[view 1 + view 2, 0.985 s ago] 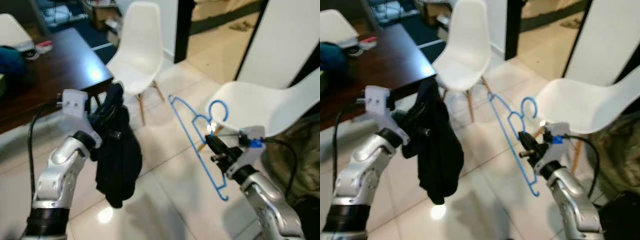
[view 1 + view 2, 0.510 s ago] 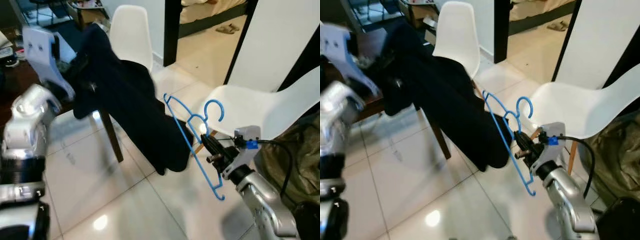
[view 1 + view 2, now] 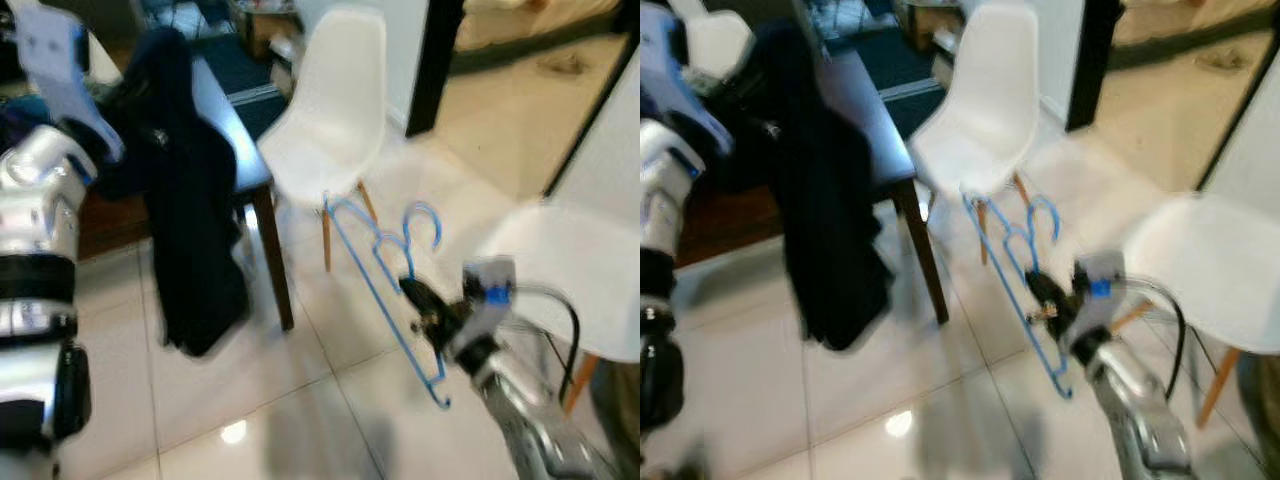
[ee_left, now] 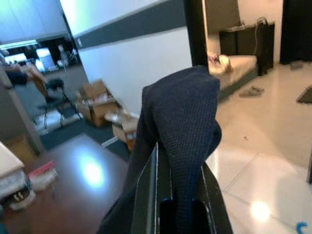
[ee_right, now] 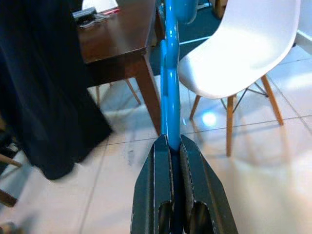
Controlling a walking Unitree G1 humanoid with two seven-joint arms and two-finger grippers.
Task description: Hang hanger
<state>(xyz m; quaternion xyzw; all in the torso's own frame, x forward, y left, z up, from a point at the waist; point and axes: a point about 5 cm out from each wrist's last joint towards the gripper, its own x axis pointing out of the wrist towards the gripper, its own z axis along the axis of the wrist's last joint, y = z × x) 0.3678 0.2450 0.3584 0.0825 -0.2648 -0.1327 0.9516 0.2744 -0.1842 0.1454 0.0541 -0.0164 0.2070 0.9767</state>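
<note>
Right end effector (image 3: 415, 300), lower right of centre in the head views: fingers (image 5: 163, 180) clamped together on the neck of a blue hanger (image 3: 385, 290). The hanger is held in the air, tilted, its hook (image 3: 425, 222) uppermost at centre frame and its long bar running from the upper left down to the lower right, above the floor (image 3: 300, 400). Left end effector (image 4: 175, 195), upper left of frame: fingers (image 4: 146, 195) closed on a dark garment (image 3: 185, 230), which drapes over them and hangs down in front of the table (image 3: 230, 130). Table: dark wood, upper left, one leg just right of the garment. White chair (image 3: 335, 120), upper centre, wooden legs, standing beside the table corner and behind the hanger's upper end. Second white chair (image 3: 570, 280), right edge, behind the right arm. Floor: pale glossy tile. Head views blurred.
</note>
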